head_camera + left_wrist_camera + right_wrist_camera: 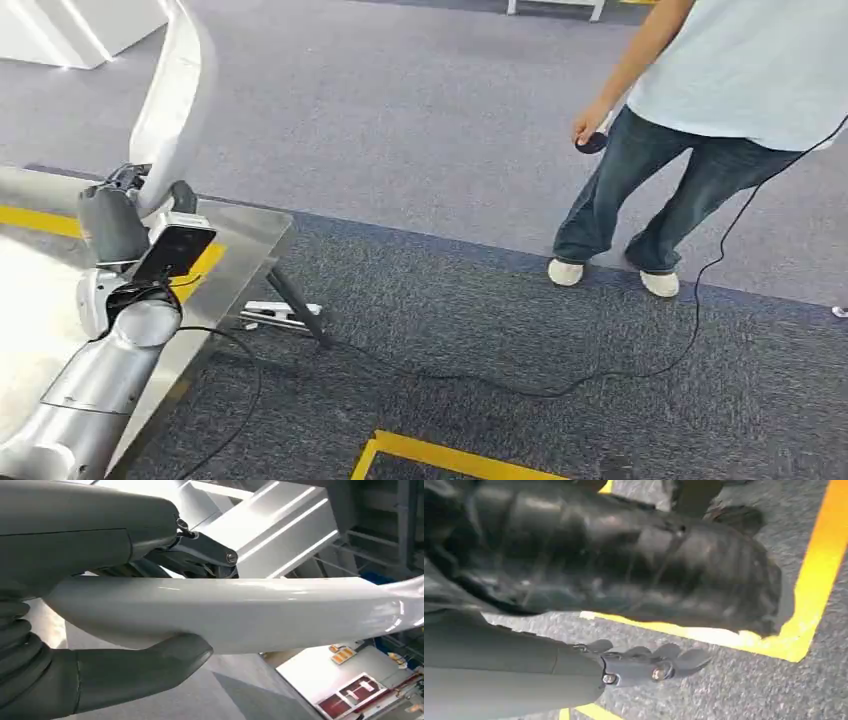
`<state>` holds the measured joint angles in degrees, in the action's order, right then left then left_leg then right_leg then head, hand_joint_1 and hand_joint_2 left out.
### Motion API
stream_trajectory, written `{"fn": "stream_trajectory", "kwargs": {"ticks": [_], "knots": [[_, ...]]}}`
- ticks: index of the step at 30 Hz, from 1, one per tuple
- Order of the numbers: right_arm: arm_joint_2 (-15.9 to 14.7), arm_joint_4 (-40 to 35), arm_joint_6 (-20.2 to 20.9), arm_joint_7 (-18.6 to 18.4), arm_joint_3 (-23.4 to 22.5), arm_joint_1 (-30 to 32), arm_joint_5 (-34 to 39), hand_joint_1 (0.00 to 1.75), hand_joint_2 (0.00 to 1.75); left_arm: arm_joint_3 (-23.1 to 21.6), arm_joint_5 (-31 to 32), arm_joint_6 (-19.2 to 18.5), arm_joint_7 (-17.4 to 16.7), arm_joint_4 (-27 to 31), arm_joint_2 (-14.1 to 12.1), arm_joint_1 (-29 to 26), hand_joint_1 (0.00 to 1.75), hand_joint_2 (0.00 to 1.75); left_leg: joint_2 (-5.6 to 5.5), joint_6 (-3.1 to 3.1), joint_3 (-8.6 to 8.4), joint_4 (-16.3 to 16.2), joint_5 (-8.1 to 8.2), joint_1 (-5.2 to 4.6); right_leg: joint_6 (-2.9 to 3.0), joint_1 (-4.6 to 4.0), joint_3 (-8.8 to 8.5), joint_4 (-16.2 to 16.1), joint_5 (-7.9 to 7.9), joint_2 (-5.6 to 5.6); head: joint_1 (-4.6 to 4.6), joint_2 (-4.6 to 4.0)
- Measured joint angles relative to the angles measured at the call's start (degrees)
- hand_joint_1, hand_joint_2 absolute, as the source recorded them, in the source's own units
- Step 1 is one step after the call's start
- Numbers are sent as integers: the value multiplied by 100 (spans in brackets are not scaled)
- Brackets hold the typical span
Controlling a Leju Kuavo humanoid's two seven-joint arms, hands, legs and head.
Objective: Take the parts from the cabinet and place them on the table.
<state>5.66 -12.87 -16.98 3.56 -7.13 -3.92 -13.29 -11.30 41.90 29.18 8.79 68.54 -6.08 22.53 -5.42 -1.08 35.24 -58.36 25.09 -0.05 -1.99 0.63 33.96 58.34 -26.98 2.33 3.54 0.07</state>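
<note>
The left hand (100, 630) has a long white curved part (250, 615) in its grip, thumb wrapped under one side and the darker fingers closed over the other, so the part is clamped crosswise through the palm. In the head view that same part (175, 90) rises from the hand (120, 215) and sweeps up and away, its long axis running steeply upward from the table (250, 235), with the hand above the table top near its far edge. That is the relation that counts: the table lies directly beneath and to the inside of the left hand, while most of the part's length stands clear above it. To set it down, I'd judge the arm must tip that long axis over until it lies flat along the steel top, toward the yellow stripe (35, 220) rather than out over the edge, where the carpet (450, 300) waits.

The right hand (649, 665) hangs low over the carpet beside a yellow floor line (814, 580), fingers loosely extended and apart, holding nothing; it is well away from the table and plays no part here. A person (700, 120) stands on the carpet well beyond the table's corner.
</note>
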Motion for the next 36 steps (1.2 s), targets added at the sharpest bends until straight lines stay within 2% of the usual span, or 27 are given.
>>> {"fn": "stream_trajectory", "kwargs": {"ticks": [2, 3, 4, 5, 7, 8, 9, 11, 12, 13, 17, 18, 19, 20, 22, 23, 24, 25, 26, 27, 28, 29, 32, 33, 34, 35, 36], "knots": [[0, 0, 0, -7, -2, 2, 2, 0, 0, -2, 0, 2, 0, 0, -7, -9, 175, 175, -70, 62, 6, 3, 4, 3, 80, 22, -25, -43, 27, -77, -4, 2], [-2, 0, -2, -4, -4, -10, 2, 0, 0, -4, 0, 4, 0, 0, -13, -13, 175, 175, 163, 84, 39, -76, 88, 0, 121, 27, -45, -71, 40, -116, 4, 0], [-2, 0, -2, 4, -4, -12, 0, 0, 0, -4, 0, 2, 0, 0, -24, 10, 175, 175, 348, 114, 146, -322, 254, -6, 157, 18, -53, -72, 34, -144, 55, 0], [-2, 0, 0, 2, -2, -4, 0, 0, 0, -7, -2, 2, 0, 0, -20, 19, 175, 175, 430, 142, 329, -737, 467, 3, 169, 12, -56, -70, 27, -174, 50, 0], [-2, 2, 0, -2, -2, 20, 0, 0, 0, -13, -2, 2, 0, -2, -19, -13, 175, 175, 469, 176, 769, -1672, 827, 26, 185, 2, -59, -67, 12, -270, 53, 2], [-2, 4, 4, -112, -4, 22, -2, 0, 0, -13, -2, 0, -6, -9, -24, -19, 175, 175, 471, 182, 853, -1834, 823, 31, 193, 0, -63, -66, 4, -343, 57, 2], [-2, 4, 15, -250, -4, 20, -9, 0, 0, -20, 9, -2, -40, -24, -22, -1, 175, 175, 474, 180, 797, -1718, 687, 32, 189, -1, -74, -65, -4, -382, 59, 2], [-2, 7, 42, -459, -4, 29, -39, 0, 0, -39, 35, -22, -127, -87, -11, 117, 175, 175, 564, 148, 359, -806, 165, 26, 172, -11, -120, -64, -37, -511, 59, 0], [-2, 7, 42, -479, -4, 29, -39, 0, 0, -42, 48, -26, -142, -101, -9, 172, 175, 175, 704, 114, 114, -330, -36, 9, 158, -16, -149, -65, -54, -567, 59, 0], [-2, 7, 39, -479, -4, 33, -46, 0, 0, -46, 57, -33, -157, -118, -2, 246, 175, 175, 1028, 69, -46, -44, 57, -97, 123, -48, -170, -68, -77, -627, 52, 0], [-2, 9, 39, -485, -2, 18, -52, 0, 0, -52, 63, -44, -170, -184, 7, 316, 175, 175, 773, -70, -25, 46, 26, -122, 8, -61, -234, -102, -115, -901, 61, 0], [-4, 9, 39, -485, -4, 7, -52, 0, 0, -52, 63, -44, -173, -186, 19, 313, 175, 175, 725, -117, -83, 105, -16, -51, -39, -40, -163, -70, -175, -792, 57, 2], [-7, 9, 37, -485, -4, 4, -55, 0, 0, -52, 63, -35, -170, -190, 35, 344, 175, 175, 666, -139, -86, 107, -12, -37, -55, -29, -125, 95, -293, -456, 35, 2], [-7, 11, 37, -485, -2, 5, -55, 0, 0, -52, 65, -37, -166, -207, 44, 362, 175, 175, 607, -163, -84, 104, -17, -28, -60, -26, 43, 454, -479, -324, -4, 2], [-15, 13, 37, -494, -4, 30, -55, 0, 0, -50, 63, -37, -166, -241, 66, 359, 175, 175, 462, -175, -79, 101, -7, -31, -86, -18, 550, 1418, -859, -254, -18, 2], [-15, 17, 37, -520, -4, 43, -52, 0, 0, -52, 61, -37, -166, -260, 72, 346, 175, 175, 394, -176, -79, 98, -7, -34, -87, -18, 726, 1704, -920, -252, -22, 0], [-15, 20, 37, -522, -4, 57, -55, 0, 0, -52, 63, -37, -166, -275, 74, 335, 175, 175, 308, -175, -81, 95, -7, -35, -81, -18, 811, 1756, -845, -247, -17, 2], [-15, 20, 37, -522, -4, 55, -55, 0, 0, -52, 61, -37, -168, -289, 74, 333, 175, 175, 231, -172, -84, 91, -4, -34, -75, -18, 753, 1535, -624, -239, -18, 2], [-18, 20, 37, -522, -4, 50, -57, 0, 0, -52, 61, -37, -166, -299, 74, 337, 175, 175, 146, -158, -88, 80, 5, -31, -61, -14, 562, 1057, -299, -214, -18, 2], [-20, 20, 37, -522, -4, 46, -59, 0, 0, -52, 61, -35, -166, -306, 74, 342, 175, 175, 80, -136, -93, 60, 19, -22, -54, -2, 327, 528, -9, -119, -17, 2], [-28, 22, 35, -522, -4, 44, -65, 0, 0, -52, 61, -31, -166, -310, 79, 346, 175, 175, 21, -102, -80, 34, 42, -8, -46, 24, 152, 112, 91, 154, -18, 2], [-28, 30, 35, -526, -6, 52, -70, 0, 0, -50, 48, -11, -168, -312, 79, 362, 175, 175, -40, -72, -28, -21, 54, -39, -40, 61, 1, 10, 20, 286, -15, 0], [-28, 35, 35, -549, -22, 45, -74, 0, 0, -52, 26, -2, -175, -334, 61, 332, 175, 175, -237, 25, 22, 3, 7, 37, 20, -1, 6, 12, -16, 117, -15, 2], [-28, 35, 35, -544, -28, 42, -76, 0, 0, -55, 28, 0, -173, -334, 53, 330, 175, 175, -303, 60, 26, -7, 15, 17, 61, 38, -15, -33, 2, 49, -11, 2], [-35, 35, 33, -544, -37, 24, -81, 0, 0, -55, 28, 2, -173, -334, 46, 317, 175, 175, -72, 80, 64, -87, 109, 2, 111, 45, -42, -63, 10, -30, -4, 2], [-37, 35, 31, -540, -42, 25, -81, 0, 0, -55, 26, 2, -173, -337, 28, 348, 175, 175, 202, 108, 184, -368, 282, -2, 145, 44, -58, -72, 4, -82, 77, 2], [-37, 35, 33, -538, -44, 34, -81, 0, 0, -55, 24, 2, -173, -337, 33, 359, 175, 175, 364, 138, 374, -791, 483, 4, 158, 32, -66, -71, -6, -150, 74, 2]]}}
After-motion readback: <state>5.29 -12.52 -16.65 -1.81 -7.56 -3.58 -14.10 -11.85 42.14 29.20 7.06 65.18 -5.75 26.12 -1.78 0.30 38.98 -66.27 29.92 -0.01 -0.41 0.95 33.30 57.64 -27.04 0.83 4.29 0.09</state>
